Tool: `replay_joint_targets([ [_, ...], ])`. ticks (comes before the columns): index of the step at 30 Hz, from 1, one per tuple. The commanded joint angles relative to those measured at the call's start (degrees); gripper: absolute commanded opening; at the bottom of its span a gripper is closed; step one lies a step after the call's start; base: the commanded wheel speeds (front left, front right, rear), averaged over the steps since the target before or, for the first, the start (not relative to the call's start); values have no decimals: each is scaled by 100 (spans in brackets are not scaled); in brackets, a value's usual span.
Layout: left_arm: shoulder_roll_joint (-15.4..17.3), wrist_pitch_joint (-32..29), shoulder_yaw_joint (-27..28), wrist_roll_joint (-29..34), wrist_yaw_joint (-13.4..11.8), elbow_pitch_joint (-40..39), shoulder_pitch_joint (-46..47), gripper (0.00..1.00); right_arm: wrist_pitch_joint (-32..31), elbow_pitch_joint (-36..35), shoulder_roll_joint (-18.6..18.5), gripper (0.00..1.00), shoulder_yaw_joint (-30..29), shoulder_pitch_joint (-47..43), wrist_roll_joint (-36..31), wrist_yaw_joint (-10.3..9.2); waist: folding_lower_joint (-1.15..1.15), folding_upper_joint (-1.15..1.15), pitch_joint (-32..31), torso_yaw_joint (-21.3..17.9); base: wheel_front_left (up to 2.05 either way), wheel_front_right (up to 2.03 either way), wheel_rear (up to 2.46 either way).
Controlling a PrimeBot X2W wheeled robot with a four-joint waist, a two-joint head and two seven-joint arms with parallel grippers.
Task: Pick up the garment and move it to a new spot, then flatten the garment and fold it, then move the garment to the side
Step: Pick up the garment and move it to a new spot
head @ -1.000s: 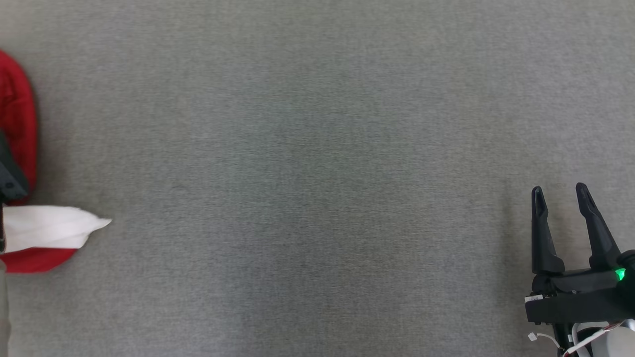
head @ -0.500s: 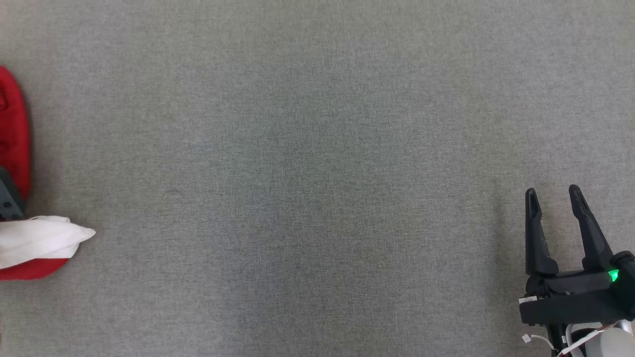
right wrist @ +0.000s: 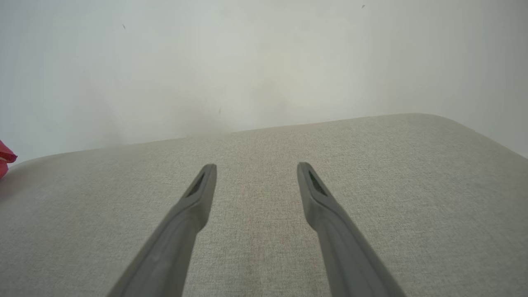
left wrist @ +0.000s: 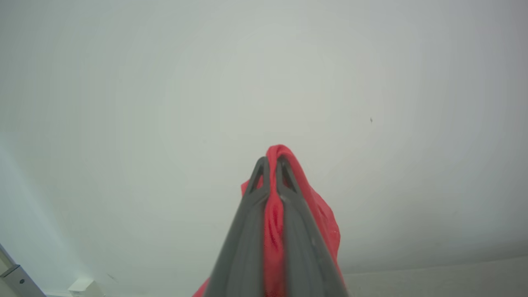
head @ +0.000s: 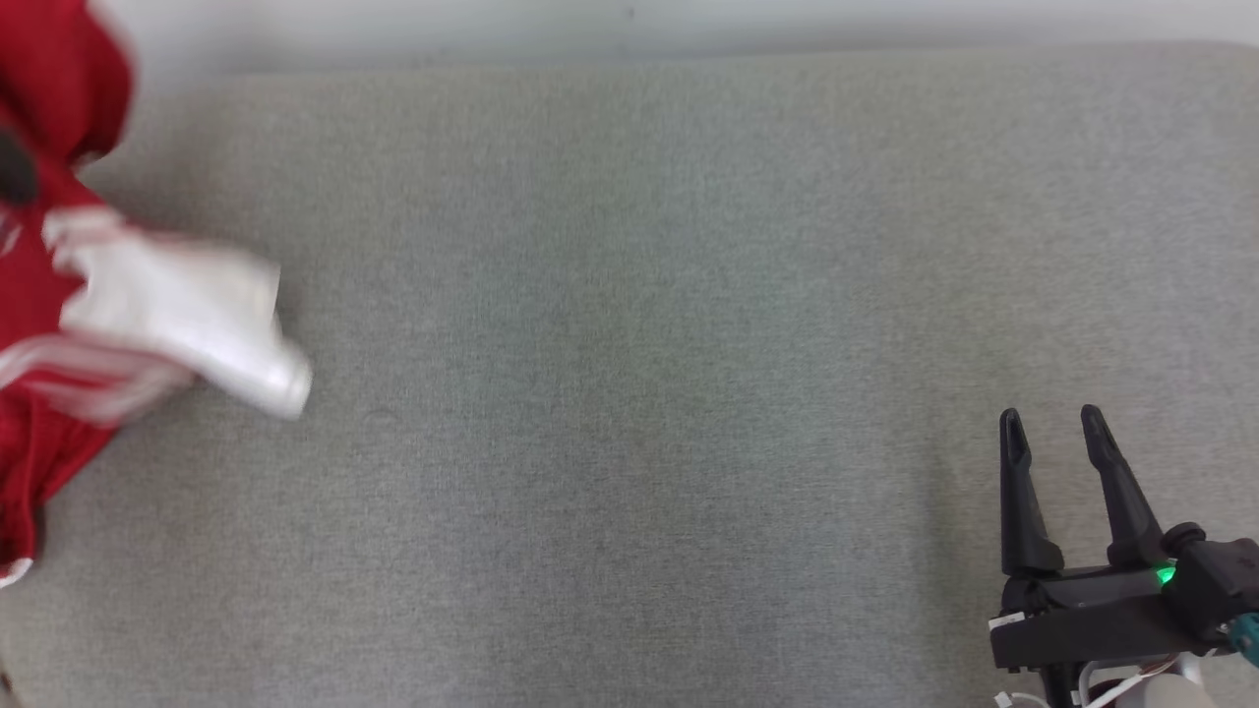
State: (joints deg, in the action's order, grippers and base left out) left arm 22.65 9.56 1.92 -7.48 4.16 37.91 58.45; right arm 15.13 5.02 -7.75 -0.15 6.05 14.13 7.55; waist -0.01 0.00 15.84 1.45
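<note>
- The left gripper (left wrist: 272, 163) has its two fingers pressed nearly together, with a fold of the red garment (left wrist: 319, 214) pinched between them; cloth bulges past the tips and spills down one side.
- The right gripper (head: 1052, 418) has its fingers spread well apart, with nothing between them and nothing touching them.
- From the right wrist, that gripper (right wrist: 255, 167) sits low over the grey cloth-covered table (right wrist: 371, 165).
- The garment (head: 108, 295), red with white parts, is bunched at the far left edge of the table (head: 639, 344) and blurred; I cannot tell whether it touches the top.
- The right gripper is at the near right, well apart from the garment.
- A pale wall (head: 629, 25) runs behind the far edge.
</note>
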Motion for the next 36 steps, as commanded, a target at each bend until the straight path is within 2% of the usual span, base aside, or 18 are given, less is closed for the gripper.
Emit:
replay_joint_targets([
  [1,-95,-27,-132,31,62,-316,213,0,4,32,61,100,4,-47,40,-12,1,0,-275,-125,0,0,0],
  [4,-169,-122,-307,51,123,-674,410,0,4,64,118,100,31,-67,41,-12,1,0,-355,-243,0,0,0],
  [7,-385,-327,-600,12,187,-1147,666,0,4,102,199,100,29,-83,52,-12,1,0,-434,-466,0,0,0],
  [12,-762,-640,-1083,-94,266,-1676,1057,0,4,141,321,100,16,-34,45,-12,1,0,-457,-984,0,0,0],
  [13,-897,-716,-1273,-106,277,-1769,1160,0,5,174,353,100,31,18,73,-12,1,0,-444,-1225,0,0,0],
  [22,-1567,-672,-1891,-347,308,-1636,1527,0,4,270,460,100,-5,80,172,-12,1,0,-350,-1997,0,0,0],
  [28,-1799,-548,-2124,-555,274,-1492,1182,0,4,279,478,100,-75,49,191,-12,1,0,-302,-2055,0,0,0],
  [36,-1806,-190,-2029,-913,-116,-1229,-452,0,4,306,481,100,-115,21,114,-12,1,0,-320,-1750,0,0,0],
])
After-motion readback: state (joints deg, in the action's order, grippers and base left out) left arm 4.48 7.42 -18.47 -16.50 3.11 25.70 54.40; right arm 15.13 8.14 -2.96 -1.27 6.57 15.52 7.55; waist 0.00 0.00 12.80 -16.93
